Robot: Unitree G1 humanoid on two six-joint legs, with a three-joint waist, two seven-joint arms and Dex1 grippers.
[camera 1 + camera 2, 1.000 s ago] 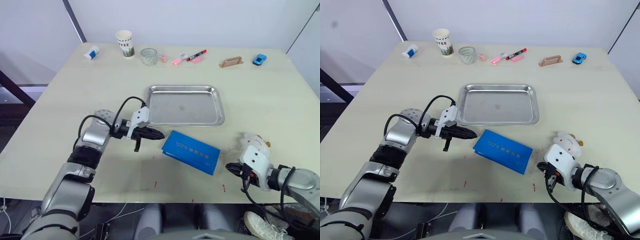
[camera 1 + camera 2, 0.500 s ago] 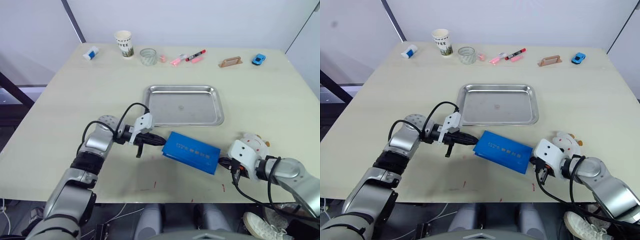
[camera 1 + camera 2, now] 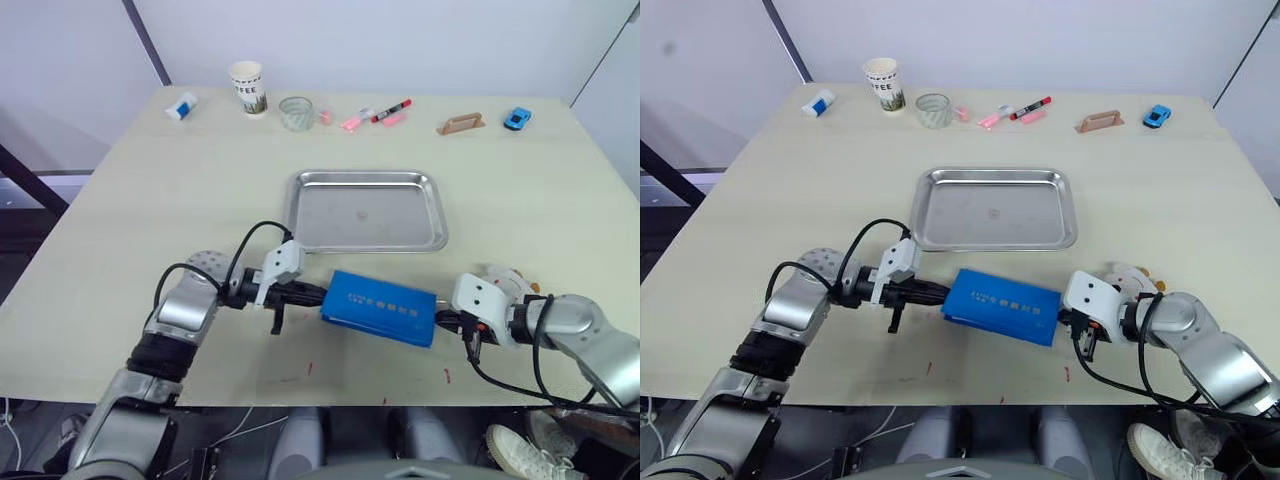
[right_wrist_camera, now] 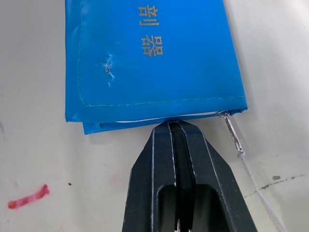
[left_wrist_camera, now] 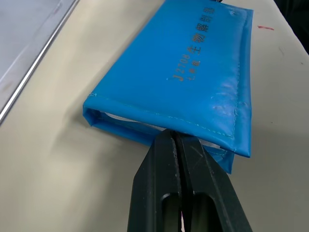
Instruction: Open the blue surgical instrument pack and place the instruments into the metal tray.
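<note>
Blue fabric front and centre: the blue surgical instrument pack [image 3: 381,306] lies flat near the table's [image 3: 150,190] front edge, just in front of the metal tray [image 3: 368,210], which sits bare. Both arms are at the pack's ends. The left gripper [image 5: 177,140] has its jaws pressed together, tips at the pack's left end, where a pale lining shows; whether they pinch fabric I can't tell. The right gripper [image 4: 176,126] is likewise closed, nosing the right end beside a small zipper pull [image 4: 231,131]. So it's the opening step, pack unopened. Next calls for catching that pull or an edge. Cup [image 3: 249,87], glass [image 3: 297,112], markers [image 3: 380,114] and toy car [image 3: 518,118] line the far edge, well clear.
</note>
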